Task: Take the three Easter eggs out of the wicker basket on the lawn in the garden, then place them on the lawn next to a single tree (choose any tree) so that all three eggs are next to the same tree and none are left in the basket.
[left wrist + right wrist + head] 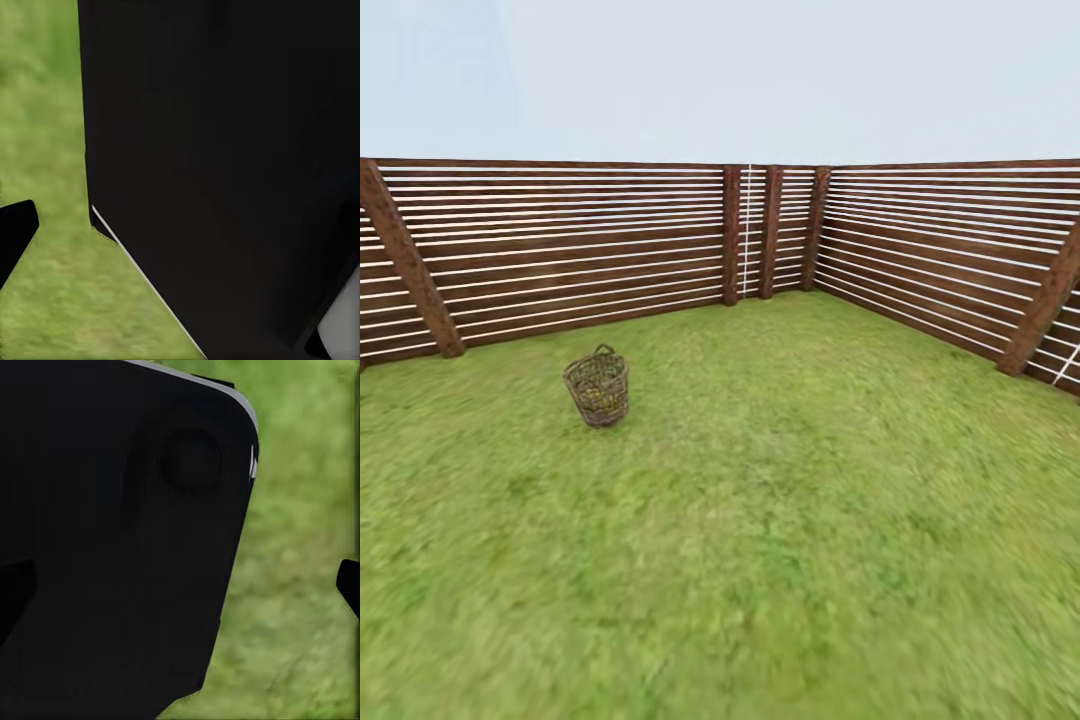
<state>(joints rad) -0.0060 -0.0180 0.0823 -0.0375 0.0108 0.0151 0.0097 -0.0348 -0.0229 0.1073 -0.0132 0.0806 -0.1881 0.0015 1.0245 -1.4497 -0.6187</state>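
Note:
The wicker basket (597,387) stands upright on the lawn (780,520), left of the middle and a few metres ahead in the head view. Yellow patches of the Easter eggs (601,397) show through its weave; their number cannot be told. The tree is out of view. In the left wrist view a black fingertip (15,234) of my left gripper sits at the picture's edge over grass. A fingertip (349,583) of my right gripper sits at the opposite edge of the right wrist view. Both grippers look open and hold nothing.
A brown slatted fence (560,250) closes the garden behind the basket and along the right side (960,270), meeting at a corner (770,240). Slanted braces lean against it at far left (410,270) and right (1045,300). My own black body (225,150) blocks much of both wrist views.

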